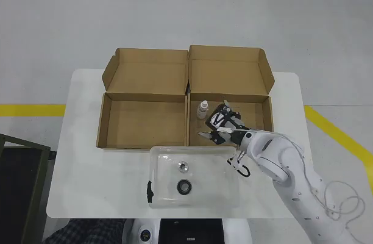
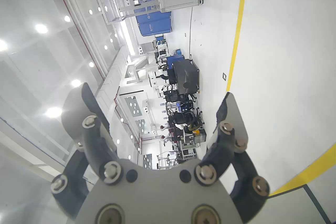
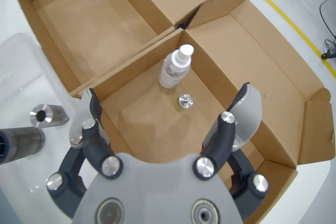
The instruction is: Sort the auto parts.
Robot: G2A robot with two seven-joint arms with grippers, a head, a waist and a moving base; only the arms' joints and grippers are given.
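Cardboard is making up the two open boxes on the table: the left box [image 1: 144,125] is lying bare, while the right box [image 1: 266,116] is holding an upright spray bottle [image 3: 175,70] and a small metal disc [image 3: 185,100] just beside it. Sorting is looking partly done, I judge, since a metal nut [image 1: 183,165] and a thick steel cylinder are waiting in the clear tub [image 1: 235,195] nearest the robot. The right gripper [image 3: 169,95] is reaching over the inside of the right box, jaws apart and carrying nothing. The left gripper [image 2: 157,93] is pointing out into the room, jaws likewise apart and empty. Those two parts are probably awaiting their boxes.
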